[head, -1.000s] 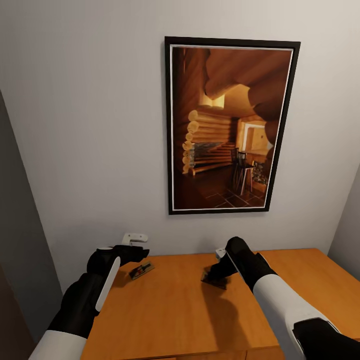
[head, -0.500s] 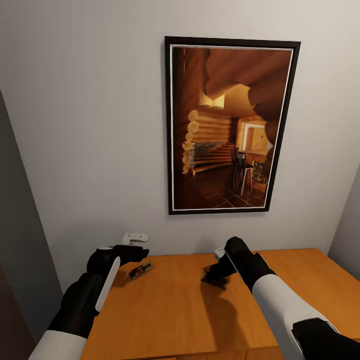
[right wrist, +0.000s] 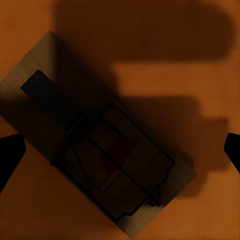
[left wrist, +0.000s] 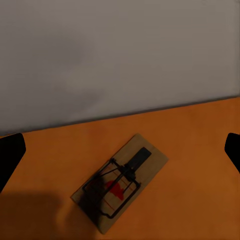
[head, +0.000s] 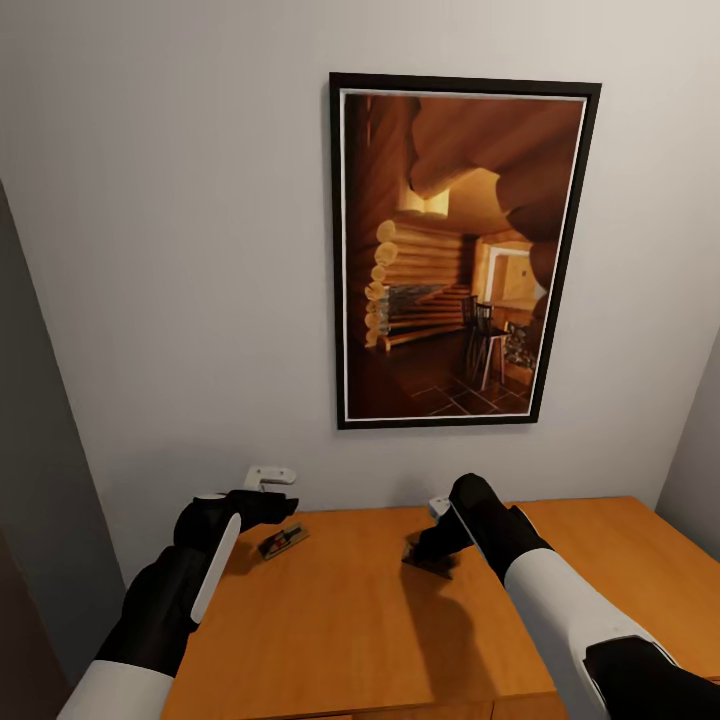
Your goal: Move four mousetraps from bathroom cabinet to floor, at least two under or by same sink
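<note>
Nearest the robot, the orange-brown top of the cabinet [head: 350, 620] runs up to the wall. Over its middle the right gripper [head: 425, 553] hangs just above one mousetrap [right wrist: 97, 145], fingers spread wide on either side of it and not touching; this arm has risen slightly since a second ago and has held still for the last half second. Farther left, the left gripper [head: 285, 507] is also opened wide, poised beside a second mousetrap [head: 283, 540] lying flat near the back edge, unchanged. On the wall behind hangs a framed picture [head: 463, 250] of a log interior. No writing can be read anywhere.
</note>
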Robot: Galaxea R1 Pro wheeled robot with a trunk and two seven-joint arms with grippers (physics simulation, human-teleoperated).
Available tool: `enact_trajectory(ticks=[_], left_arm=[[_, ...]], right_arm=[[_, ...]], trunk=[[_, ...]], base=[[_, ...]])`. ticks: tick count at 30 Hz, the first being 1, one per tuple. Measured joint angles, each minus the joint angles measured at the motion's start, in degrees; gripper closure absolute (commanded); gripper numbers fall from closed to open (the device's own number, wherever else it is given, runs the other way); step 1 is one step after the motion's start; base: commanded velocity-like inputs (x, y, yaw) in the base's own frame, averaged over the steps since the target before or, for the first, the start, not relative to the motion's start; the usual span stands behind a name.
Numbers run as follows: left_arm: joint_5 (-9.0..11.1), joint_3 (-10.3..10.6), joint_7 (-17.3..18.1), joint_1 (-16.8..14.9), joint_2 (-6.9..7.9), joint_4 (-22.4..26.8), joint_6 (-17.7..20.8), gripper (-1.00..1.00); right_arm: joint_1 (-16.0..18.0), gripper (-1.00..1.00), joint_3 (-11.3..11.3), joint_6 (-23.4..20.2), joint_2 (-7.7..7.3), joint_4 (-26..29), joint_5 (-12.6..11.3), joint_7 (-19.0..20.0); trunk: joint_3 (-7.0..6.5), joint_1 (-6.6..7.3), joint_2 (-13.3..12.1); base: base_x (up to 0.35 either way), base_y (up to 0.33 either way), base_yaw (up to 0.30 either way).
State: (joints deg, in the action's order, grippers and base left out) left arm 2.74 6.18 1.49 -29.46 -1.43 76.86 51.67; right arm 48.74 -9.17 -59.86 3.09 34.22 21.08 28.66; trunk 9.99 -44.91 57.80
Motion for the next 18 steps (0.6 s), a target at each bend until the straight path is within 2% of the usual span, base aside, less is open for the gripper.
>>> enact_trajectory(ticks=[18], left_arm=[[0.0, 0.0, -0.02, 0.03, -0.05, 0.0, 0.0, -1.0]], right_arm=[[0.0, -1.0, 0.05, 0.0, 0.08, 0.0, 0.16, 0.0]], trunk=[[0.0, 0.0, 0.0]], base=[[0.0, 0.0, 0.0]])
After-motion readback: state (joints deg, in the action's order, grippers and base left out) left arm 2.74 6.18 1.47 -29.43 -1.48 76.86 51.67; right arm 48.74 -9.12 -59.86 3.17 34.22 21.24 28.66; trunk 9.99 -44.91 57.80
